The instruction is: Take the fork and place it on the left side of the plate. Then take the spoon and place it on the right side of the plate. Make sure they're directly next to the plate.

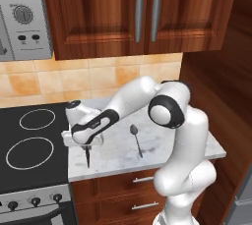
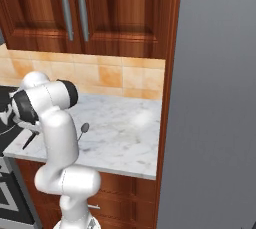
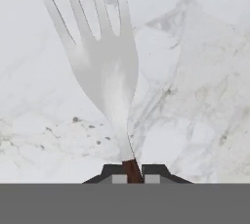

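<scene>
The gripper (image 3: 132, 173) is down at the marble counter (image 1: 162, 145), near the counter's left edge where it meets the stove (image 1: 29, 145). In the hand view the two fingertips stand very near to each other, and the dark brown neck of the fork (image 3: 105, 71) sits exactly between them, so the jaws are closed on the fork at the top of its handle, just below the metal part. The tines go away from the hand, and the long axis of the fork lies in line with the camera's view. In the left base view the dark handle (image 1: 87, 156) comes out under the hand and points toward the front edge of the counter. Whether the fork is already off the marble or lies on it cannot be told.

The spoon (image 1: 136, 140) lies free on the counter to the right of the hand, near the middle, with its bowl toward the back wall and its handle toward the front edge, almost parallel to the fork handle.

The first step, taking the fork, looks done or nearly done. The coming move probably depends on keeping the fork's long axis as it is and setting it just beside the left rim of the plate. The grip is near the middle of the fork, so the fork may perhaps swing only a little when lifted.
</scene>
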